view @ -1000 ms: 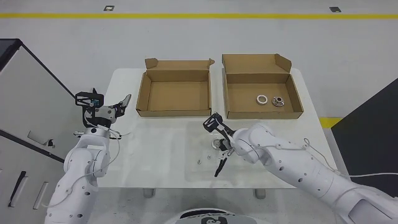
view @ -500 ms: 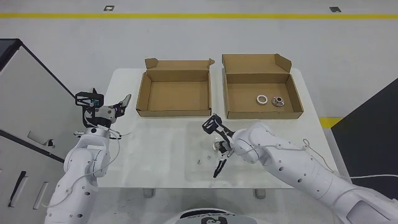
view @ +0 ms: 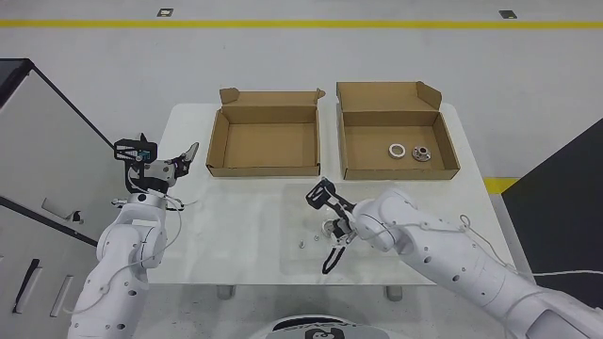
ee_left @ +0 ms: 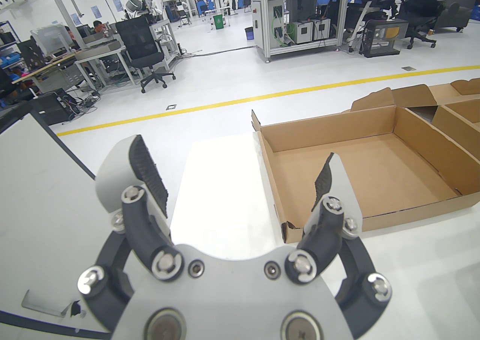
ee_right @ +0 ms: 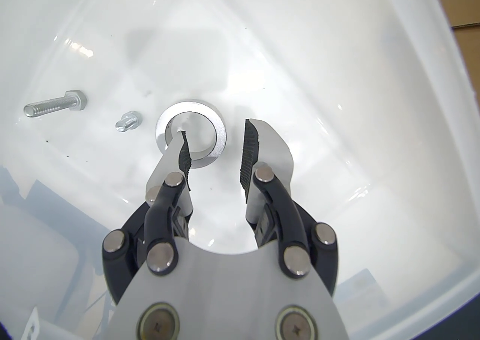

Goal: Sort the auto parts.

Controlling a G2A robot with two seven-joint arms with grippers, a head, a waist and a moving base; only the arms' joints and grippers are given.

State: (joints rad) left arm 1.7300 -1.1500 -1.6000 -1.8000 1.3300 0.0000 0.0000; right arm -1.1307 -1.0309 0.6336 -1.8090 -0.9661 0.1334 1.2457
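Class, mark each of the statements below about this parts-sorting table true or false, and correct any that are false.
1. The left brown cardboard box holds two parts. False: the left brown cardboard box is empty; the right cardboard box holds a pale ring and a round flanged part.
2. The right gripper is open, with one finger at the hole of the silver metal ring and the other outside its rim. True.
3. A long silver bolt and a short silver bolt lie beside that ring. True.
4. The left gripper grips a bolt. False: the left gripper is open and empty.
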